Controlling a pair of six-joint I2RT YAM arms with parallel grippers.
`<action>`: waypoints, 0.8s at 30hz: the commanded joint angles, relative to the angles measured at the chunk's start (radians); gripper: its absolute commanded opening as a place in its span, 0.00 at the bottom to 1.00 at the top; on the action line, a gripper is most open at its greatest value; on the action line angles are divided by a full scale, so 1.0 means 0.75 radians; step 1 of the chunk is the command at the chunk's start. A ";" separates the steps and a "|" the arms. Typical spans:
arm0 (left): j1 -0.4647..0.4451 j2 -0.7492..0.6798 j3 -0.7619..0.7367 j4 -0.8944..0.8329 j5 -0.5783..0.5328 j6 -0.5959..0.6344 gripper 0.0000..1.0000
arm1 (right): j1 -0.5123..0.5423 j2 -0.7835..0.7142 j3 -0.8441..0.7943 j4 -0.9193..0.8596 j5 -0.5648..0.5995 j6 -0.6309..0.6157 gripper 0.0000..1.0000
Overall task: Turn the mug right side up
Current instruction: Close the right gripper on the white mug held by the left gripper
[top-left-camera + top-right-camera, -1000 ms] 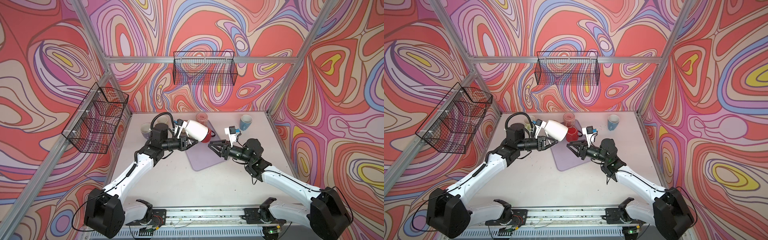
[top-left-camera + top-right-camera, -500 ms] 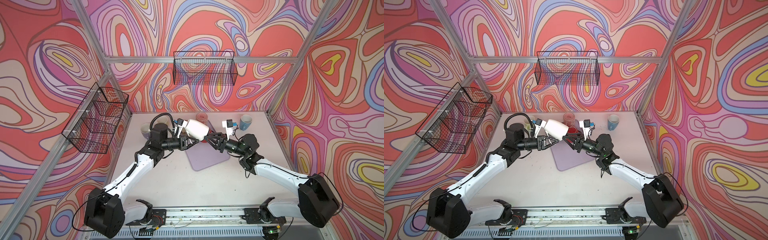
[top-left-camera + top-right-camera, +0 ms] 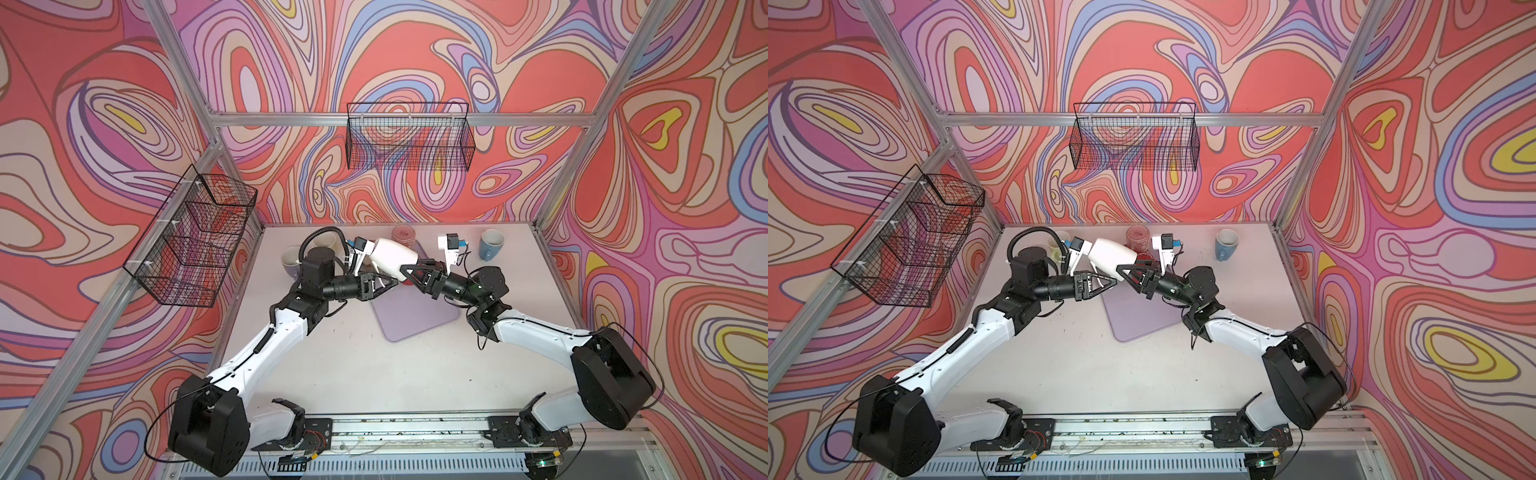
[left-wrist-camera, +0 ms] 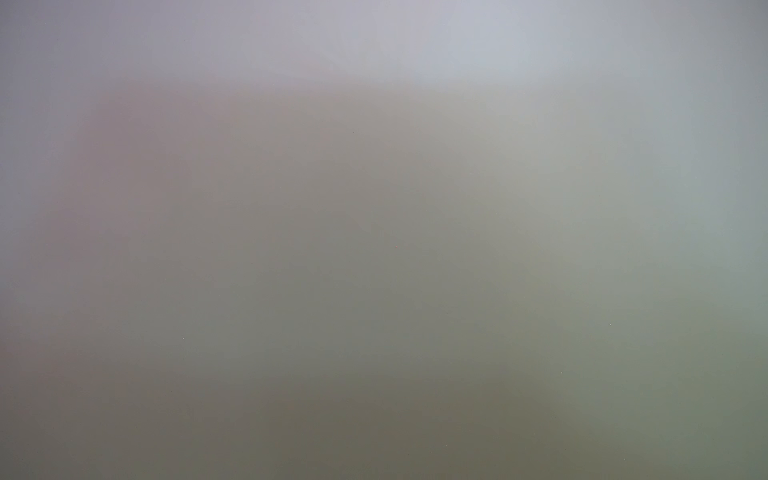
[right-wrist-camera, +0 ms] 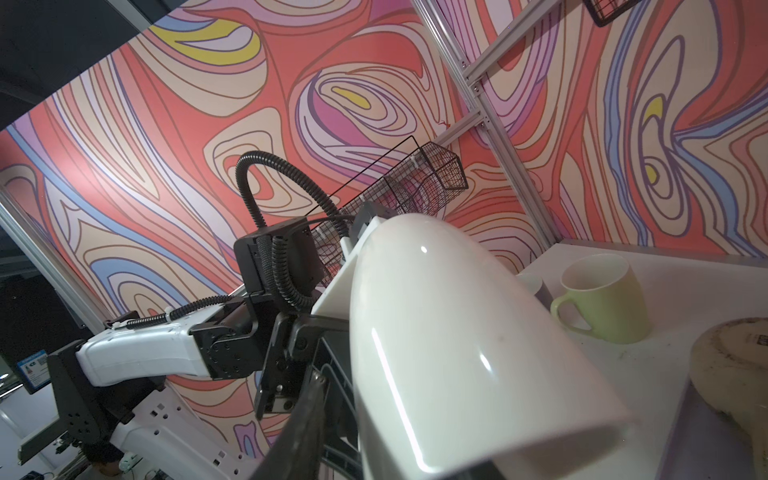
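Mug (image 3: 390, 257) is airborne on its side, clenched in left end effector (image 3: 395, 281); right end effector (image 3: 409, 272) at its mouth, grip unclear; handing over left to right.

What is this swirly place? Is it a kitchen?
Not a kitchen, more likely a robot testing booth: two robot arms fixed to a rail, a metal frame holding swirly printed walls, and a white mug in the left gripper.
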 commanded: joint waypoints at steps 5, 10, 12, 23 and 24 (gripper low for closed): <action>0.008 -0.029 -0.005 0.106 0.032 0.014 0.00 | 0.017 0.071 0.058 0.192 -0.024 0.094 0.39; 0.006 -0.028 -0.004 0.101 0.029 0.018 0.00 | 0.032 0.106 0.072 0.233 -0.018 0.125 0.38; 0.007 -0.029 -0.004 0.100 0.025 0.018 0.00 | 0.036 0.129 0.079 0.265 -0.018 0.151 0.36; 0.008 -0.035 -0.009 0.098 0.011 0.022 0.00 | 0.036 0.151 0.095 0.306 -0.020 0.196 0.22; 0.006 -0.035 -0.009 0.097 0.012 0.023 0.00 | 0.037 0.150 0.096 0.299 -0.016 0.194 0.19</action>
